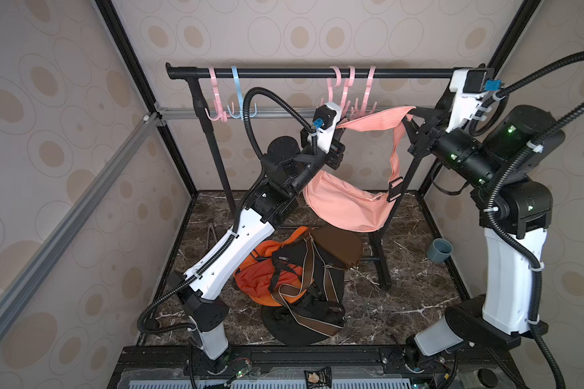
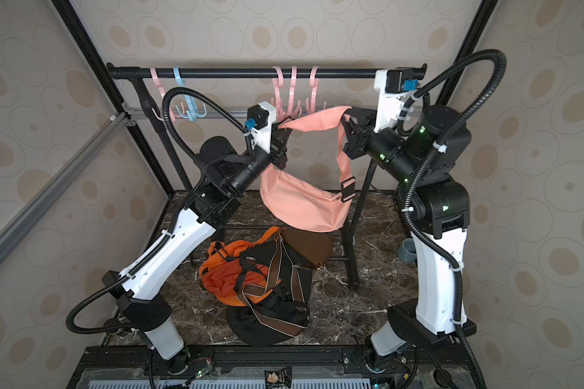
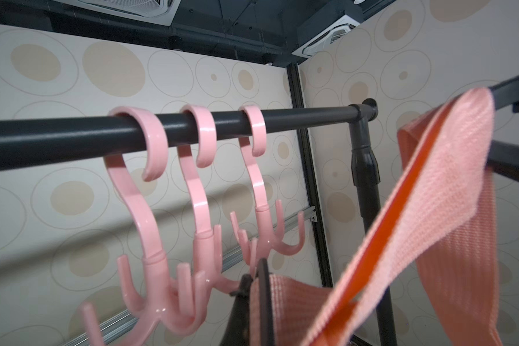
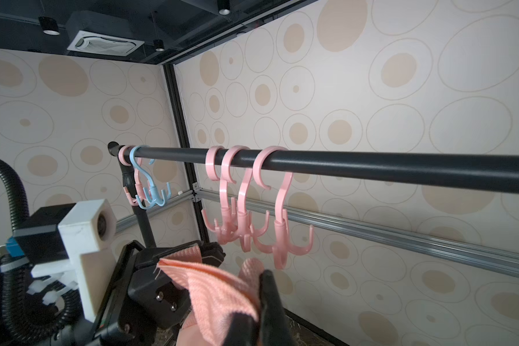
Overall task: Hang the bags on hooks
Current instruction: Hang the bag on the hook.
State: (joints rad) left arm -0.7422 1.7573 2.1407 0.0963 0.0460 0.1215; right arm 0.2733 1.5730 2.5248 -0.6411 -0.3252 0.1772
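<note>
Black steel tubing frames the scene: a garment rail is stretched across the back of the marble-patterned floor, and that is where the action is seen. Five plastic hangers are hung on it, a pink and a pale blue hook far along one end, and a cluster of three pink hooks close to the work.

Just below that cluster, the salmon-pink sling bag is held clear of the floor, its pouch dangling between the two arms. Its webbing strap is drawn out nearly level, like a bridge, and is gripped at both ends. The left gripper is clenched on one end, strap fabric pinched between its fingers in the left wrist view. The right gripper is clamped on the other end, with the webbing bunched against its fingers in the right wrist view.

So the lift is judged done, and the strap is spread open, ready for a prong. What is left: the strap is not yet laid over any hook; in both wrist views it is seen just under and in front of the upturned prongs, apart from them.

On the floor below, an orange bag, a brown bag and a black bag are left heaped together, untouched. A small grey cup is stood near the right arm.
</note>
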